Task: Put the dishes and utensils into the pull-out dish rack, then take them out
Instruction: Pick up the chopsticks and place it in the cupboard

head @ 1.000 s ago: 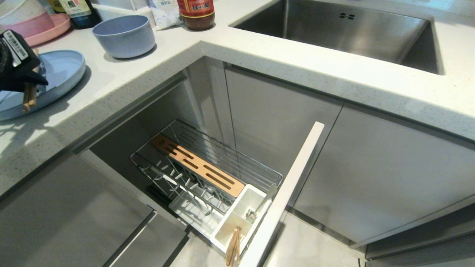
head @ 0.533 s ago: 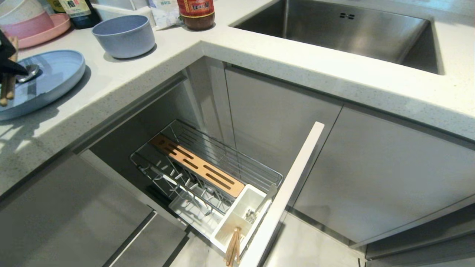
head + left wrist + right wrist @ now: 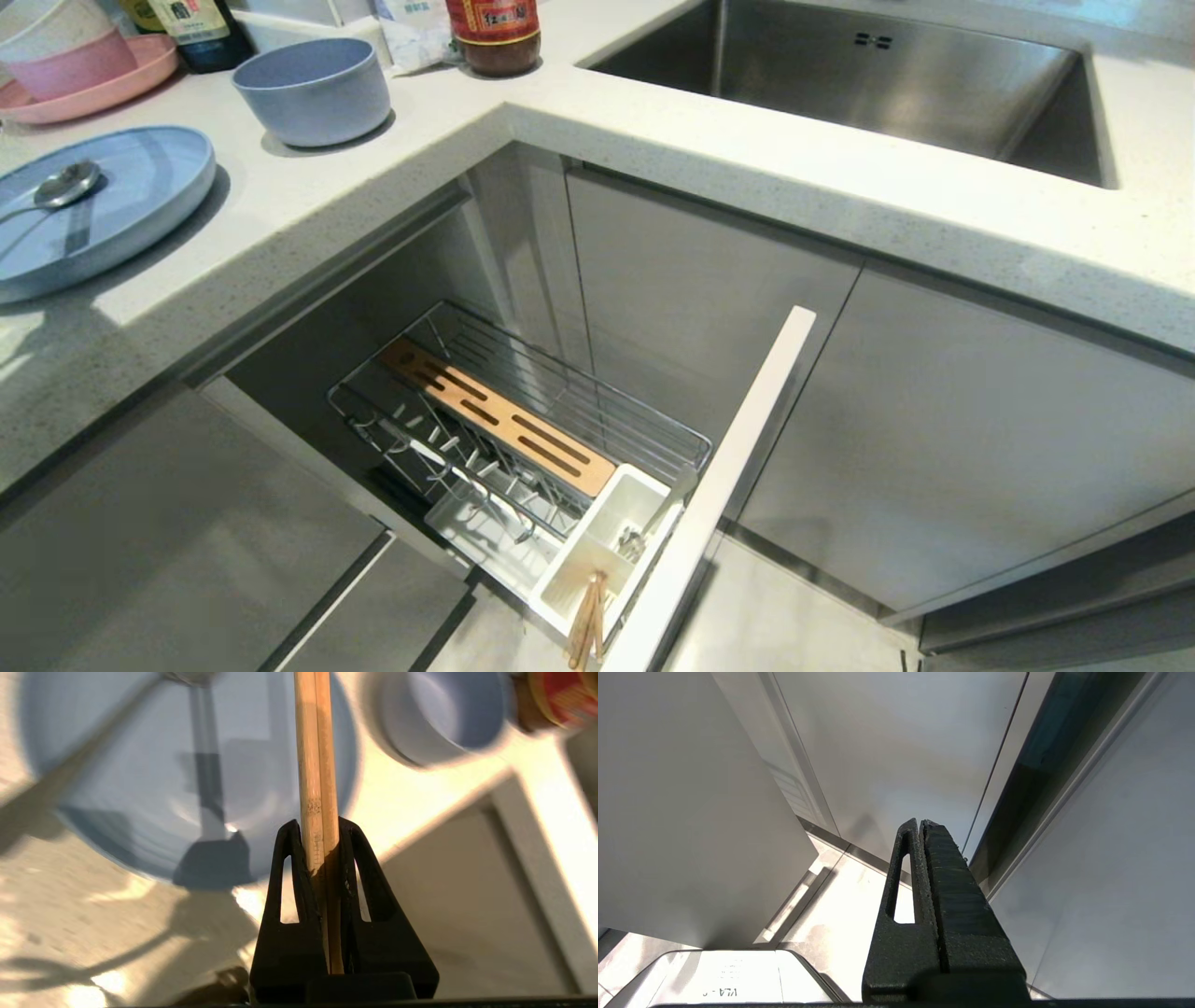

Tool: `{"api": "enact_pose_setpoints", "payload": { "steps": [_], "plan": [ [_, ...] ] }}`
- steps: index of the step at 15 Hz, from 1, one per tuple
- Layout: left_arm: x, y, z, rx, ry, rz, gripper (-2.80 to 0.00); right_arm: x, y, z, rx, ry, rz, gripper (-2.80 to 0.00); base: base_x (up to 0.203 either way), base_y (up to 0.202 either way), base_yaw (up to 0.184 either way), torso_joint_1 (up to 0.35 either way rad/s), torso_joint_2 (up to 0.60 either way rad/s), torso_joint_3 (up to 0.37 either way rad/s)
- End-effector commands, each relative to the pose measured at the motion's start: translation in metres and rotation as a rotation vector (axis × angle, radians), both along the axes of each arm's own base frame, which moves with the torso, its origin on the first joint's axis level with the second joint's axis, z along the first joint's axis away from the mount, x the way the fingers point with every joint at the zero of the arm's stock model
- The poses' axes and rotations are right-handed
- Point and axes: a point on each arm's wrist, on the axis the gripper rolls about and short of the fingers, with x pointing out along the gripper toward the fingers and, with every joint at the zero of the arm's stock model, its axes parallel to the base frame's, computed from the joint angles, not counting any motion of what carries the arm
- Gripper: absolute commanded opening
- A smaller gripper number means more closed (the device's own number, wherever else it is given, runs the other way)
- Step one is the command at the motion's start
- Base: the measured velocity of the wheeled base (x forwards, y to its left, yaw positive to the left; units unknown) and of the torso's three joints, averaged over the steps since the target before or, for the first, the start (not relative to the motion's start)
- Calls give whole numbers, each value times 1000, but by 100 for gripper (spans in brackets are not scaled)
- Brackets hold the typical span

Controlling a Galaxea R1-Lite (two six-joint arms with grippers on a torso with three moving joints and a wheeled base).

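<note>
Loading step: chopsticks [image 3: 315, 765] are clamped in the left pincer [image 3: 321, 833] above the plate [image 3: 140, 788] on the table [image 3: 308, 210]; carriage to the rack's cup [image 3: 607, 537] (near, lower) is required next. The right pincer [image 3: 920, 823] is parked, pressed together.

Steel sink [image 3: 868, 84] set in the speckled countertop [image 3: 747, 159], sauce jar [image 3: 495, 33] behind, pink plate [image 3: 103, 79] far left.
</note>
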Motion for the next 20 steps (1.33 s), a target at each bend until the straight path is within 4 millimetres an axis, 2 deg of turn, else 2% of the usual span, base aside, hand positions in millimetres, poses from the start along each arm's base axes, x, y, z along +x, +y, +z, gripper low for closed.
{"api": "enact_pose_setpoints", "payload": {
  "steps": [1, 12, 17, 20],
  "plan": [
    [-20, -3, 4, -18, -36, -73, -280, 0, 0, -1, 0, 0, 0, -280, 0, 0, 0, 0, 0, 0],
    [-25, -24, -15, -57, 69, -523, -280, 0, 0, 0, 0, -1, 0, -280, 0, 0, 0, 0, 0, 0],
    [-27, -31, -31, -21, 203, -779, -280, 0, 0, -1, 0, -1, 0, -280, 0, 0, 0, 0, 0, 0],
    [-30, -32, -42, 75, 296, -904, -280, 0, 0, 0, 0, -2, 0, -280, 0, 0, 0, 0, 0, 0]
  ]
}}
